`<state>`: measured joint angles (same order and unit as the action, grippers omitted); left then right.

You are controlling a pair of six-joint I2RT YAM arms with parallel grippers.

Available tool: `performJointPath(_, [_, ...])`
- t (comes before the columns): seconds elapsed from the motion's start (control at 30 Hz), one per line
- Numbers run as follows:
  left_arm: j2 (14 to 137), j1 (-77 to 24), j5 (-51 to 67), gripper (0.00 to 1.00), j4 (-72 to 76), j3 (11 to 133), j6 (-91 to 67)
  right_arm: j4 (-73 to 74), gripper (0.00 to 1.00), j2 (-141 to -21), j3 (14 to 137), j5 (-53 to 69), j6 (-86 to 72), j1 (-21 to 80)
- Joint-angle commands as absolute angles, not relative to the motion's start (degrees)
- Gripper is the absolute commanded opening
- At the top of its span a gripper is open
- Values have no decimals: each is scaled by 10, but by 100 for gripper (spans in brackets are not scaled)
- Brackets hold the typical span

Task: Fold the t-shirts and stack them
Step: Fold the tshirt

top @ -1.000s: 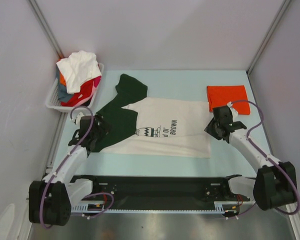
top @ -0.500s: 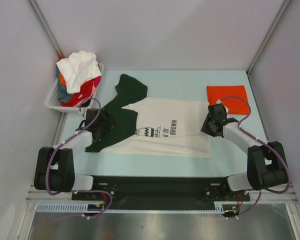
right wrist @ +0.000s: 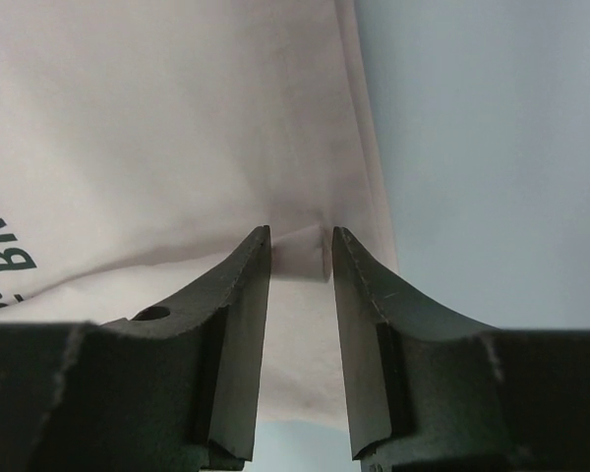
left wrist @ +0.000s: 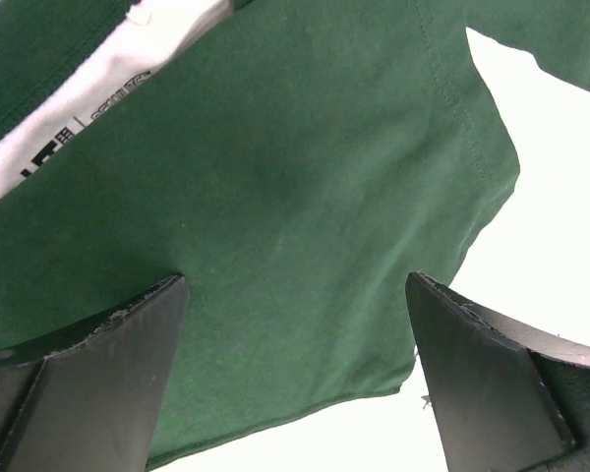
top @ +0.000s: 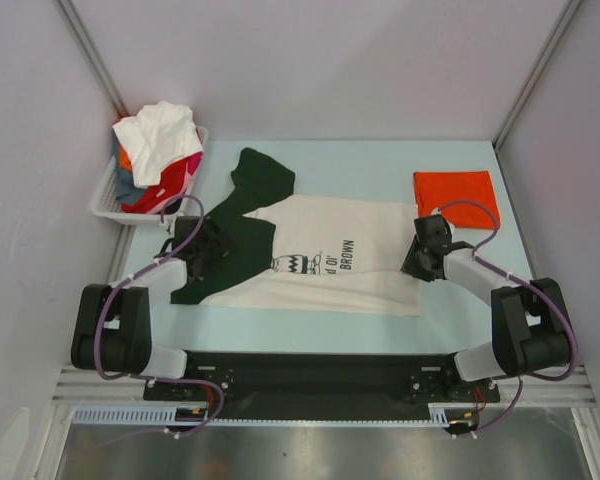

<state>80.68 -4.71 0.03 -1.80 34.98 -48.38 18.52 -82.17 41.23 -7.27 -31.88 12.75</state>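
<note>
Pale blue table [top: 360,160]. Cream shirt [top: 320,255] lies across the middle with its near side folded over, print up, neck end to the left and hem to the right. It has dark green shoulders and sleeves: one sleeve stretches toward the far edge, the other lies flat toward the near left. Orange shirt [top: 455,195] is folded into a rectangle at the far right, right by the cream shirt's far hem corner; contact unclear. White basket [top: 104,196] sits at the far-left corner, apart from the far sleeve.
</note>
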Motion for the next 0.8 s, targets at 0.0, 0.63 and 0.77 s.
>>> performJointPath(0.0, [824, -49, -17, 100, -9, 364, -495, 180, 37, -789, 401, -84, -314, 128])
performJointPath(0.63, [832, -42, -71, 100, -40, 363, -490, 163, 0, -784, 394, -82, -316, 113])
performJointPath(0.77, [851, -33, -63, 100, -40, 364, -493, 163, 0, -769, 383, -79, -323, 84])
